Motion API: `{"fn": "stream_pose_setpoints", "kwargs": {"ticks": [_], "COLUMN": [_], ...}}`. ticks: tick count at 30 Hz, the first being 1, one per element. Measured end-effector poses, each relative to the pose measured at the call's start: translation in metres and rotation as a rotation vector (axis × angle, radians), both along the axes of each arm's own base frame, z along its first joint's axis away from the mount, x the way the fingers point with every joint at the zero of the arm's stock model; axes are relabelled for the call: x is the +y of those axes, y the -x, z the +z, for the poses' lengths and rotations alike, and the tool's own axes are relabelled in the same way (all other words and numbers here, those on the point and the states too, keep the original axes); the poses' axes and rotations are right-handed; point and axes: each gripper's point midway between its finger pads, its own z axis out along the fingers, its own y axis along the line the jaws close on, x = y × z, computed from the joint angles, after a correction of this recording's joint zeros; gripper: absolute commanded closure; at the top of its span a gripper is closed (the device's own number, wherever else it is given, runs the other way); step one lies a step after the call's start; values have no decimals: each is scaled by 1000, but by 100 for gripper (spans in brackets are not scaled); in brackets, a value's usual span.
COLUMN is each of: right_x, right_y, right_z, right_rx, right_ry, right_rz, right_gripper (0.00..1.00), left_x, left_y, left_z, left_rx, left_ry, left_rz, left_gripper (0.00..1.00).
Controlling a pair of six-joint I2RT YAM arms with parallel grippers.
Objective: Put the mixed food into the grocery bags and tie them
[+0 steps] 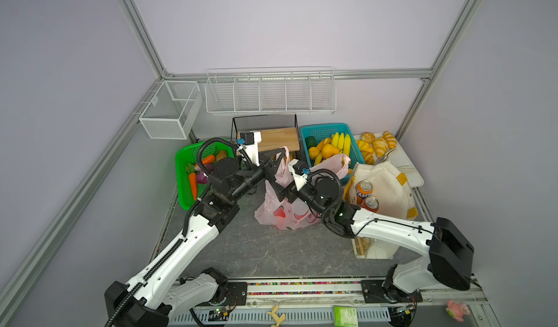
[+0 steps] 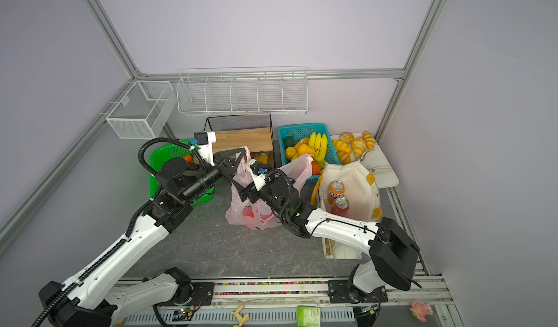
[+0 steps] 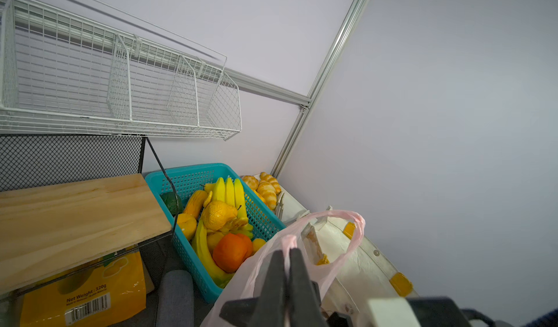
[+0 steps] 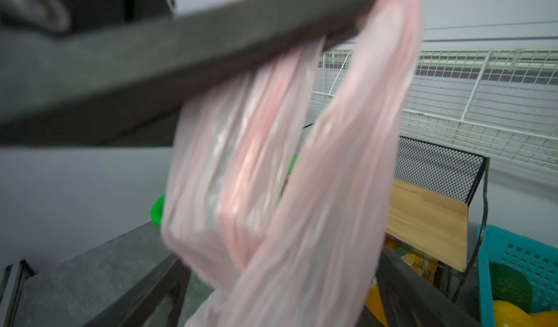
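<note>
The pink grocery bag (image 1: 290, 216) stands mid-table, with red shapes showing through its film. My left gripper (image 3: 288, 254) is shut on the bag's bunched handle (image 1: 284, 167) and holds it up; in a top view the left gripper (image 1: 283, 154) is above the bag. My right gripper (image 4: 280, 254) is open, with the hanging pink film (image 4: 271, 189) between its spread fingers (image 4: 145, 292). The bag's second handle (image 1: 336, 162) droops toward the teal basket. The cream tote (image 1: 386, 183) holds an orange Fanta can (image 1: 363, 191) and a red soda can (image 1: 370, 204).
A green basket (image 1: 182, 186) of toy vegetables sits at the left. Behind are a wooden shelf (image 1: 280, 138) in a black mesh rack, a teal basket (image 1: 324, 128) with bananas and oranges, and croissants (image 1: 379, 144) on a white tray. White wire baskets (image 1: 271, 93) hang on the wall.
</note>
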Motion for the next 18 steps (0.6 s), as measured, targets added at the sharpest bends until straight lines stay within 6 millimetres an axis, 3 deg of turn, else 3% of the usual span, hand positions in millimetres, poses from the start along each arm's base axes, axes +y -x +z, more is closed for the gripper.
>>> {"fn": "stream_pose_setpoints", "kwargs": {"ticks": [2,4,7,10,13,18], "right_x": [4,9,12,10,5,-6], "right_y": [-7,-15,-26,-34,-38,-39], "right_z": [6,4,-14,-42,-66,-86], "right_rx": [-16,-18,12,47,71,81], "right_ry": [-32,-56,-64,-51,-30,1], "right_rz": [-21,-47,-96,-164,-218,-275], "right_gripper": [7,19,39,50,57,64], "left_x": [2,4,8,13,15,14], "left_y": [1,1,1,2,0,-5], "left_z": [-1,0,3,4,-2,-21], "left_rx": [13,23,34,45,65,116], "left_ry": [19,38,69,95,96,72], "left_rz": [3,9,26,45,58,72], "left_gripper": [100,100,100,100,100,100]}}
